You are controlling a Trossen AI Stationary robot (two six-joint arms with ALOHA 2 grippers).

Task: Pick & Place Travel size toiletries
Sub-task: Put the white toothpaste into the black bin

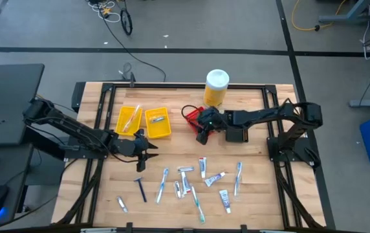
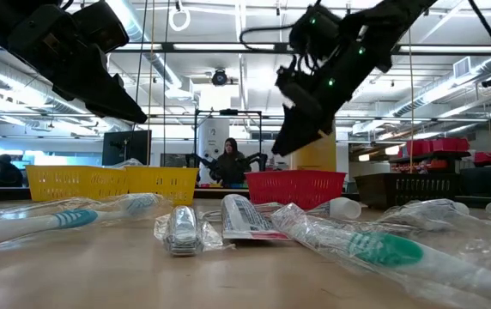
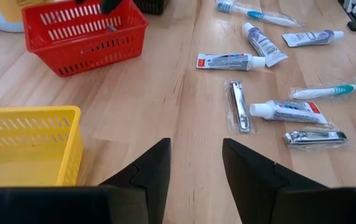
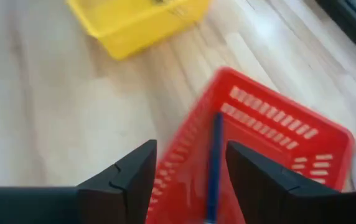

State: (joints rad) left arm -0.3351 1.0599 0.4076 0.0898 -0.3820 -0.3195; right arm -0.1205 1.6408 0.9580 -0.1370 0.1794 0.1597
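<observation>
Travel toiletries lie scattered on the near part of the table: toothbrushes (image 1: 163, 183), a dark razor (image 1: 140, 189), white toothpaste tubes (image 3: 231, 61) and silvery packets (image 3: 238, 106). My left gripper (image 1: 149, 152) (image 3: 196, 149) is open and empty, low over bare wood between a yellow bin (image 3: 25, 146) and the toiletries. My right gripper (image 1: 202, 133) (image 4: 190, 152) is open above the red bin (image 4: 277, 130). A slim blue item (image 4: 215, 162) shows blurred inside that bin, in line with the gap between the fingers; no finger visibly touches it.
Two yellow bins (image 1: 129, 120) (image 1: 158, 123) sit side by side left of the red bin (image 1: 191, 115), each with an item inside. A tall yellow canister with a white lid (image 1: 216, 87) stands at the far edge. A person shows in the room behind (image 2: 228, 159).
</observation>
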